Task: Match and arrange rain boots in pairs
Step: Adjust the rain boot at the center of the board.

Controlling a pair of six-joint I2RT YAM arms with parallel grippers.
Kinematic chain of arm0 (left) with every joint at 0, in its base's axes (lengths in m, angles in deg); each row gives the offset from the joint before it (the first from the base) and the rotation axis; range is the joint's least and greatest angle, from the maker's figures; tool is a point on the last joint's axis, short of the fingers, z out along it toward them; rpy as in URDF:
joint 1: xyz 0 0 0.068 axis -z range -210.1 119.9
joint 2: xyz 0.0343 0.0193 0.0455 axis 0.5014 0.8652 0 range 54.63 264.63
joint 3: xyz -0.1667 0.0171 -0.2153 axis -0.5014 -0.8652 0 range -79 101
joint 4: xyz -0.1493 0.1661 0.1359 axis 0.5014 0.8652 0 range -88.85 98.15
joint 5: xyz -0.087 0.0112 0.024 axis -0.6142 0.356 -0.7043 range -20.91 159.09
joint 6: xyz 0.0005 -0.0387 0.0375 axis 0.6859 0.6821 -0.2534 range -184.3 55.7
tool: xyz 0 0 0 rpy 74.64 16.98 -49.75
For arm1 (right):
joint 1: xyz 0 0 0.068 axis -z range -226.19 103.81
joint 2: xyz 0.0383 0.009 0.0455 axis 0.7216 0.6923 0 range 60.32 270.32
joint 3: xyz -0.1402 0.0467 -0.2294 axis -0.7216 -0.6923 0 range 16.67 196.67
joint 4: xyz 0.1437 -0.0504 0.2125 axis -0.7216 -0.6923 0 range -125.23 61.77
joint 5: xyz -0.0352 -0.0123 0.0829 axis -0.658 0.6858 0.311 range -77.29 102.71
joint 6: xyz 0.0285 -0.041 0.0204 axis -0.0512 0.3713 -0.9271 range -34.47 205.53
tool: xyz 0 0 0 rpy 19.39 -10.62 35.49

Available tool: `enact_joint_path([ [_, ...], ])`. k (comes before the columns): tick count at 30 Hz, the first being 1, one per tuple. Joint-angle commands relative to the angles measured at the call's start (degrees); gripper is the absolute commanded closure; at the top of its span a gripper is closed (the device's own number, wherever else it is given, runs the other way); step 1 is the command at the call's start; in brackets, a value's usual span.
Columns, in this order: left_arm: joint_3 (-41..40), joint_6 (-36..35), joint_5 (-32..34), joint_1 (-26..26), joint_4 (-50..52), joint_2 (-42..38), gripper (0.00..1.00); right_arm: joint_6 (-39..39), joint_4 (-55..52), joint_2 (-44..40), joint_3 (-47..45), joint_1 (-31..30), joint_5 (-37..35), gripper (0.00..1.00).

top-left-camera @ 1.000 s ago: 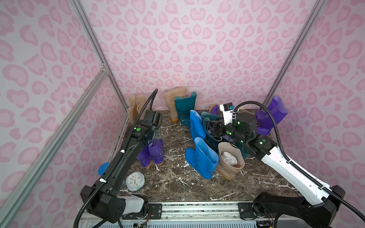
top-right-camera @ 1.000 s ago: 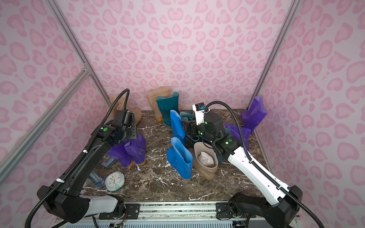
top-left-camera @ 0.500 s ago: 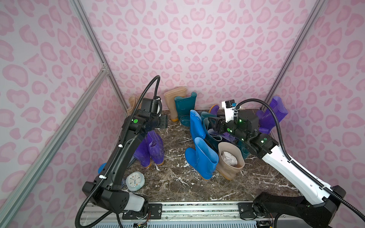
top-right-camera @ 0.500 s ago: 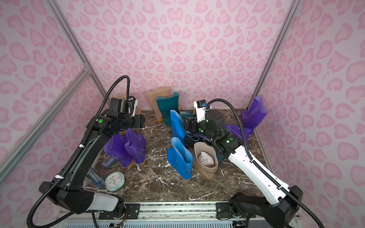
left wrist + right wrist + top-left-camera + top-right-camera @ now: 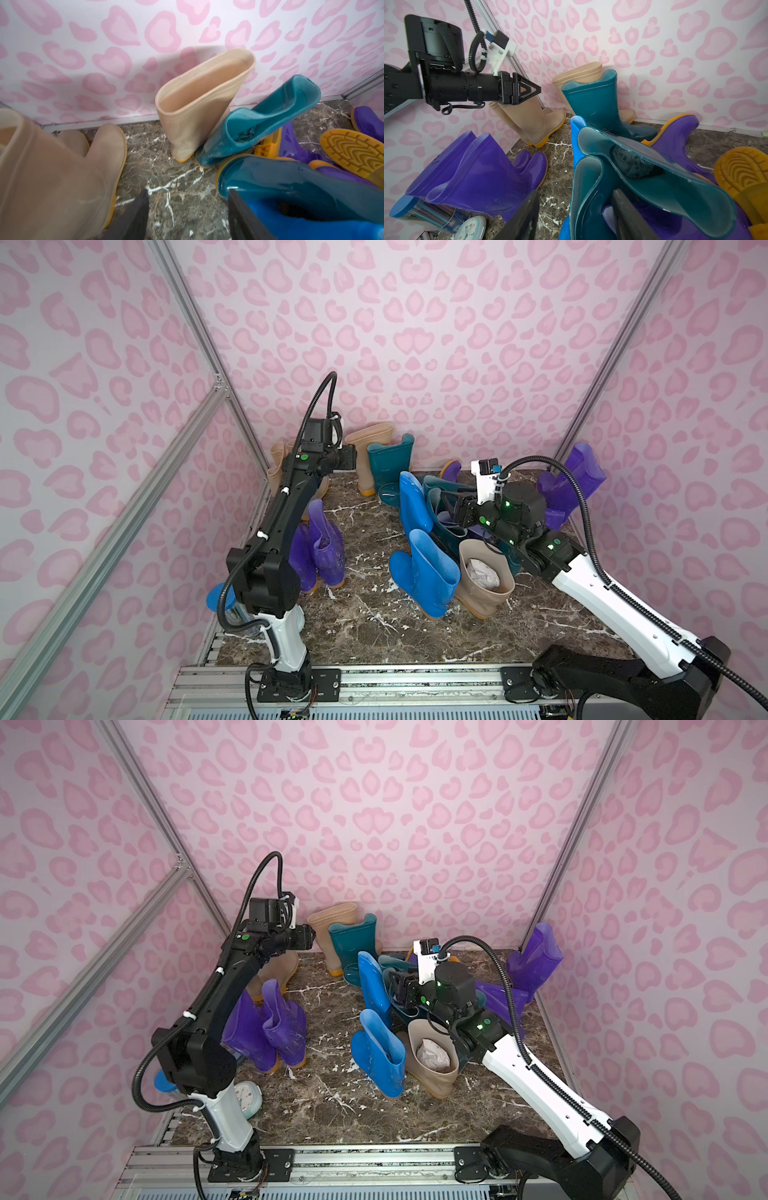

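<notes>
Left pincer (image 5: 188,192) is up off my upright purple pair (image 5: 322,549) now, open, empty. Right pincer (image 5: 575,191) gapes astride the tipped teal boot (image 5: 588,197), whose cuff faces it.

Dark marble-look tabletop (image 5: 374,626), white veins running across it, pink leopard-print walls (image 5: 415,344) on three sides. Silver aluminium struts (image 5: 124,510) climb the corners. Near the left corner, a clear cylinder (image 5: 431,216) with a blue lid stands upright, with a small pale-blue clock (image 5: 470,228) just beside it, face showing.
</notes>
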State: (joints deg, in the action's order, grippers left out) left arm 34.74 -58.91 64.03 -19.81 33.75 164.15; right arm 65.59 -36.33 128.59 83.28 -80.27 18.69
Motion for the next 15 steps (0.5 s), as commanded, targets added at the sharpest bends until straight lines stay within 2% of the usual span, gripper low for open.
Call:
enact_joint_path([
  [1, 3.7, 0.0, -4.0, -1.3, -3.8, 4.3, 0.38, -0.4, 1.3, 1.0, 0.2, 0.8, -0.5, 0.42],
  [7, 10.1, 0.5, -6.8, -3.5, -5.1, 12.6, 0.44, 0.3, 0.6, 3.6, 1.8, 2.4, 0.9, 0.41],
  [10, 11.8, 0.0, -11.7, -4.0, -8.4, 14.9, 0.5, 0.9, 0.2, 5.2, 2.1, 3.0, 1.6, 0.41],
  [15, 16.9, -1.4, -20.6, -4.1, -10.0, 18.3, 0.48, 1.4, -0.3, 7.5, 3.0, 4.4, 3.2, 0.41],
])
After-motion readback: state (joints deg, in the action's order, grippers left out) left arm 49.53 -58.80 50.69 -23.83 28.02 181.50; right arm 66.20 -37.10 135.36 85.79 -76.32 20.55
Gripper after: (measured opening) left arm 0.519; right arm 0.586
